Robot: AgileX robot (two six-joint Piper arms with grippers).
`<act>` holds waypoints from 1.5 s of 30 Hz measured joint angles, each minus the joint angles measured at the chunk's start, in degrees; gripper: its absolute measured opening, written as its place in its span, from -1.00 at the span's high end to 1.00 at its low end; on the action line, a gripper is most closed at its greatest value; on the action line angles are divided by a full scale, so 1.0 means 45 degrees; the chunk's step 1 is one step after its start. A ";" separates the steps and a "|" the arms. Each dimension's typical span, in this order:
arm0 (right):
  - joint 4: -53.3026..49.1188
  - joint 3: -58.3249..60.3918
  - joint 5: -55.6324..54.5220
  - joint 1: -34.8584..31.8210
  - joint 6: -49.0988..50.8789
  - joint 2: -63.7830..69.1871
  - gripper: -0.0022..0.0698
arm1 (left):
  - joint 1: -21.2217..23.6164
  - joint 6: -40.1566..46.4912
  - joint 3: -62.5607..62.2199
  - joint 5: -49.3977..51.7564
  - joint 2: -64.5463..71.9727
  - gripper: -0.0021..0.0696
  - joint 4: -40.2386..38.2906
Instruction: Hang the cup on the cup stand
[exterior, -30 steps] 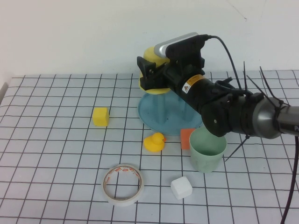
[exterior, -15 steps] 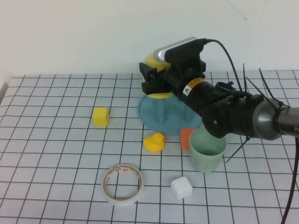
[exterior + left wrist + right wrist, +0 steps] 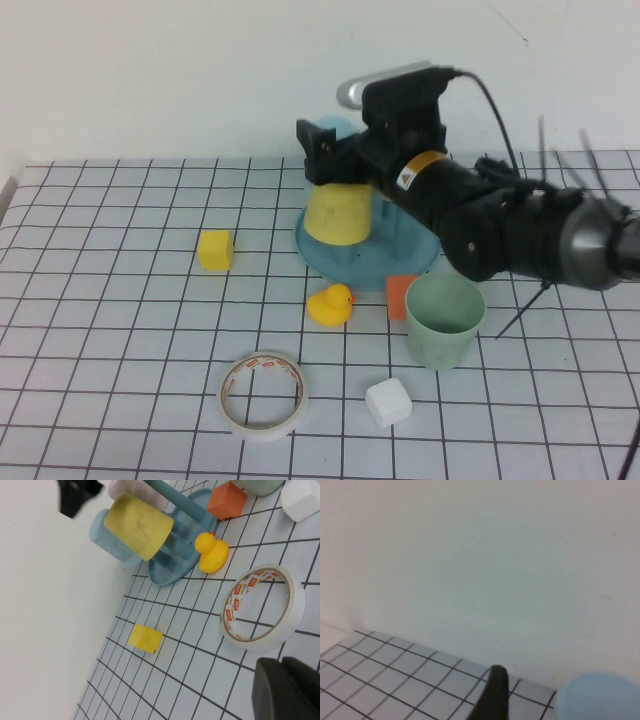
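The yellow cup (image 3: 338,213) hangs upside down over a post of the blue cup stand (image 3: 385,262), its rim down near the round base. In the left wrist view the cup (image 3: 139,526) leans on the stand (image 3: 176,564). My right gripper (image 3: 333,160) hovers just above the cup, open, with nothing between its jaws; one dark finger (image 3: 492,695) shows in the right wrist view. My left gripper (image 3: 289,690) is shut and empty, well above the table near the tape roll, and out of the high view.
A light blue cup (image 3: 335,130) sits on the stand behind the right gripper. In front of the stand are a rubber duck (image 3: 331,303), an orange cube (image 3: 399,295) and a pale green cup (image 3: 444,321). A tape roll (image 3: 264,394), a white cube (image 3: 388,402) and a yellow block (image 3: 215,249) lie nearby.
The yellow cup has left the right gripper's jaws and dropped down over the post. The right gripper has stayed wide open and lifted slightly.
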 joint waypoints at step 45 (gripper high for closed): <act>-0.2480 1.1856 1.0676 0.0452 -0.0741 -2.1779 0.94 | 0.0000 0.0000 0.0000 -0.0049 0.0000 0.95 0.0026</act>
